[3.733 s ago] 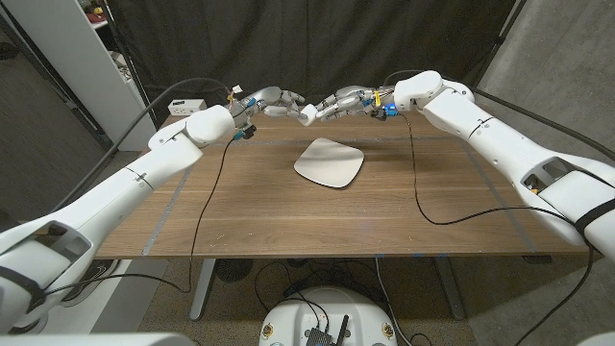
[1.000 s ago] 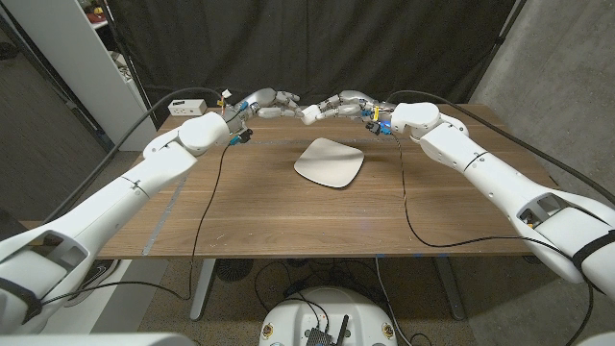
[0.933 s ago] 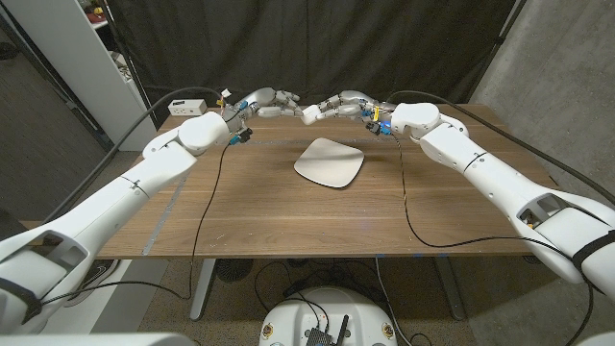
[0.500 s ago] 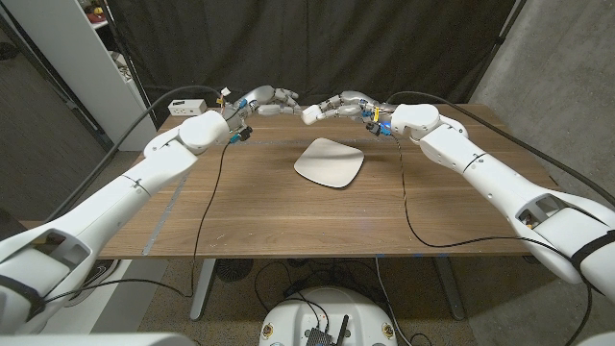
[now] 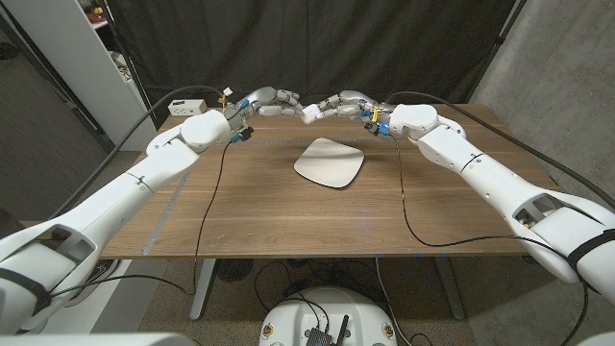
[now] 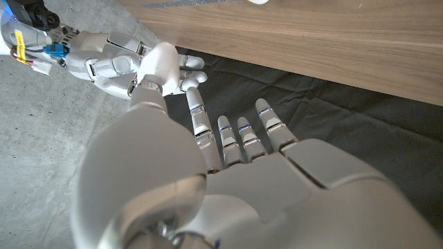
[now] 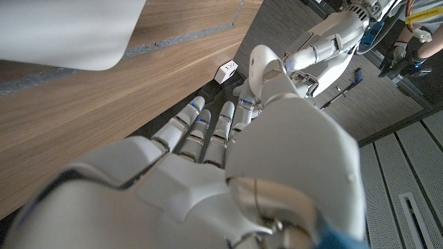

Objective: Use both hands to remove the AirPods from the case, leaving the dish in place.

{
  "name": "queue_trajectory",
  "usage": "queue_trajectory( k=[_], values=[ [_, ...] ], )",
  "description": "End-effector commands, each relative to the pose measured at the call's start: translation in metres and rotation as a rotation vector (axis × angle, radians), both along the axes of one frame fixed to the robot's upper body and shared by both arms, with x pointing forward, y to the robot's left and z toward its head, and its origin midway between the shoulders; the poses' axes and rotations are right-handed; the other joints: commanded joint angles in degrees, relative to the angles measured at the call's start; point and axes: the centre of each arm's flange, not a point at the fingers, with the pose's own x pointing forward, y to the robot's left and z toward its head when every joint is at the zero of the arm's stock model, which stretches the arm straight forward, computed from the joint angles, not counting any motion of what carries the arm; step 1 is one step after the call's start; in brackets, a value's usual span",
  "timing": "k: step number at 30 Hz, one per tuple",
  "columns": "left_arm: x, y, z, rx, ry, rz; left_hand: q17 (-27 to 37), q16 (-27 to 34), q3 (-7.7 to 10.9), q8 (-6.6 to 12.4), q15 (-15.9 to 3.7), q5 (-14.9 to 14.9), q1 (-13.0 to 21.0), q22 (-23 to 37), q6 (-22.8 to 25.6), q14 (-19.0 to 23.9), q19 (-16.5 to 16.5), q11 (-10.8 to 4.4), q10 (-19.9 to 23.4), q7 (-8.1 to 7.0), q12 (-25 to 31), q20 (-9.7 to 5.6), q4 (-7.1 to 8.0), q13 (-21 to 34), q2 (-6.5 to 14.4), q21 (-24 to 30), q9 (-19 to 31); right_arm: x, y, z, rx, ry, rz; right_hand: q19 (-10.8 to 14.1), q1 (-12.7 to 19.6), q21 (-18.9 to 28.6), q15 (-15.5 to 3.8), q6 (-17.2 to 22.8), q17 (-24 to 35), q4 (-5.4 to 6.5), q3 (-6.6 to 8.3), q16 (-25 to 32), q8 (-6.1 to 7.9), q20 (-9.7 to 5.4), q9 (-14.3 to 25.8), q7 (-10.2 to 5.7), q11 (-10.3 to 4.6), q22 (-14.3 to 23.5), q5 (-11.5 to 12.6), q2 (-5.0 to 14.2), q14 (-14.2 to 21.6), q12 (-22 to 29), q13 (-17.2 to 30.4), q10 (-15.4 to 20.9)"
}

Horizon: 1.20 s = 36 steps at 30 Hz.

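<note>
since a second ago hands moved only slightly. right hand [image 5: 338, 104] pinches white case [image 5: 310, 114] above far table edge; left hand [image 5: 272, 100] grip unclear. dish [image 5: 330, 162] lies untouched, likely ready for earbuds.

Right robot hand [image 7: 208, 173] fingers extended; white dish [image 7: 62, 31] on table [image 7: 104, 97].

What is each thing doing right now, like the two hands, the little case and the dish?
left hand: raised over the table's far edge, fingers stretched out, holding nothing.
right hand: raised opposite it, pinches the case at its fingertips.
case: in the air between the hands; too small to tell if its lid is open.
dish: lying on the table, nothing in it, untouched.
</note>
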Motion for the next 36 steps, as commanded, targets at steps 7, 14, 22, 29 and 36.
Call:
queue_trajectory(
  k=[7,14,22,29,36],
  values=[
    [0.002,-0.003,-0.002,-0.017,0.006,-0.009,0.3,0.3,1.23,1.78,-0.78,1.0,3.5,0.3,4.5,0.6,0.3,-1.30,1.4,0.26,0.4,0.07,-0.70,0.0,3.4,0.4,0.8,-0.001,0.005,-0.002,0.002,0.001,0.013,0.3,0.9,-0.1,-4.74,4.0,0.3,-0.06,-0.09,0.3,7.05,0.46,13.1,-2.89,-0.03,0.2,0.9,0.05,0.5,-0.1,0.2,0.8],
    [0.005,-0.004,-0.004,-0.025,0.028,-0.024,0.3,0.2,1.53,2.36,-0.86,0.9,4.6,0.3,6.2,0.7,0.5,-1.18,1.7,0.98,0.4,-0.09,-0.89,-0.1,4.4,0.5,1.1,-0.001,0.004,-0.005,0.009,0.002,0.016,0.3,1.0,-0.1,-4.76,4.1,0.3,0.05,-0.20,0.3,7.03,0.50,13.1,-2.98,-0.05,0.2,1.0,-0.03,0.5,-0.2,0.3,0.8],
    [0.006,-0.006,-0.003,-0.050,0.058,-0.064,0.5,0.4,3.30,3.59,-0.89,0.2,5.6,0.5,8.6,0.8,0.7,-1.28,2.0,1.33,0.3,-0.25,0.11,-0.4,8.1,0.8,2.3,0.001,0.000,-0.006,0.005,0.002,0.020,0.3,1.2,-0.1,-5.06,4.2,0.3,0.07,-0.31,0.3,7.14,0.46,13.4,-2.91,-0.12,0.2,1.3,-0.17,0.7,-0.2,0.4,1.1],
    [0.010,-0.008,-0.003,-0.058,0.115,-0.118,0.9,0.4,5.08,4.23,-0.74,-0.8,4.2,0.7,9.0,0.4,0.8,-0.62,1.7,1.76,0.1,-0.66,3.04,-0.6,8.9,1.2,3.7,0.003,-0.004,-0.008,0.000,-0.004,0.032,-0.1,1.3,-0.3,-5.54,4.2,0.4,0.21,-0.45,0.3,7.11,0.48,13.4,-2.94,-0.38,0.2,1.5,-0.22,0.5,-0.4,0.5,1.0],
    [0.015,-0.011,-0.006,-0.067,0.178,-0.169,1.1,0.3,6.62,4.73,-0.35,-1.4,3.5,0.9,8.9,-0.2,0.5,-0.39,1.1,2.34,-0.2,-0.81,4.98,-0.7,8.9,1.3,4.9,0.005,-0.009,-0.007,0.004,-0.011,0.040,-0.3,1.2,-0.3,-5.88,4.2,0.5,0.41,-0.65,0.2,7.10,0.43,13.5,-3.25,-0.74,0.2,1.7,-0.25,0.2,-0.6,0.7,0.9]
  ],
)
